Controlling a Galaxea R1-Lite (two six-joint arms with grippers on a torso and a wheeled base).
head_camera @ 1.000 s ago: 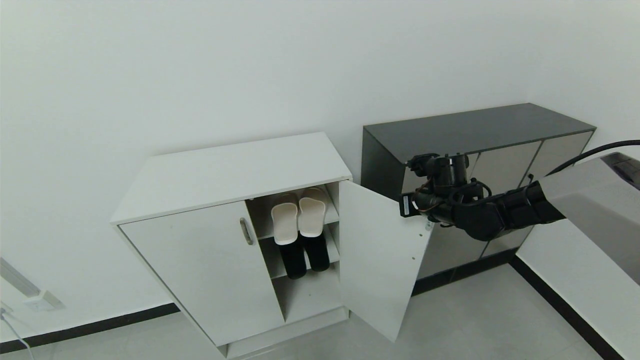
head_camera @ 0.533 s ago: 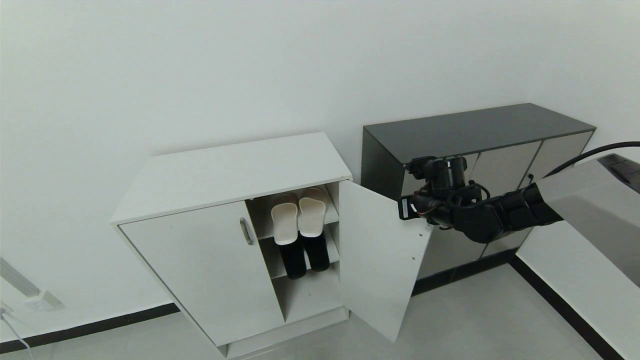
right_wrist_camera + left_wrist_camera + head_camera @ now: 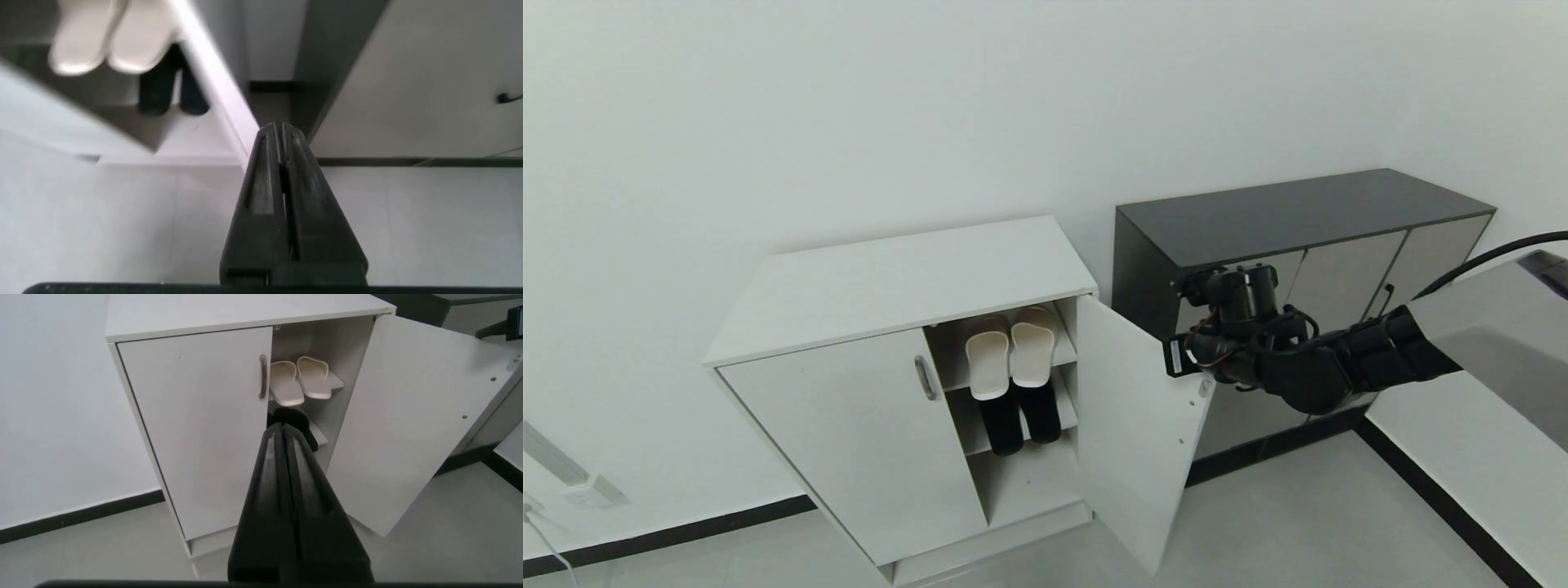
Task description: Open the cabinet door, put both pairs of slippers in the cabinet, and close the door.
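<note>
Looking along the left wrist camera, I see my left claw (image 3: 282,437) pressed together, held out in front of the white cabinet (image 3: 907,273) and well short of it. My right claw (image 3: 282,139) is pressed together too, with nothing between its fingers. Its tip sits at the free edge of the open right door (image 3: 1135,425), on the door's outer side, but I cannot tell whether it touches.

That door stands swung out toward me at an angle, partway open. The left door (image 3: 866,433) is shut, its small metal handle (image 3: 925,377) beside the gap.

Inside the open half, the white slippers (image 3: 1011,355) lie side by side on the upper shelf with their ends over its front lip. The black slippers (image 3: 1021,420) sit directly below on the middle shelf. The bottom compartment's floor shows under them.

Just beside the white cabinet stands a dark cabinet (image 3: 1298,208) with grey doors, both backed against the white wall (image 3: 931,106).
</note>
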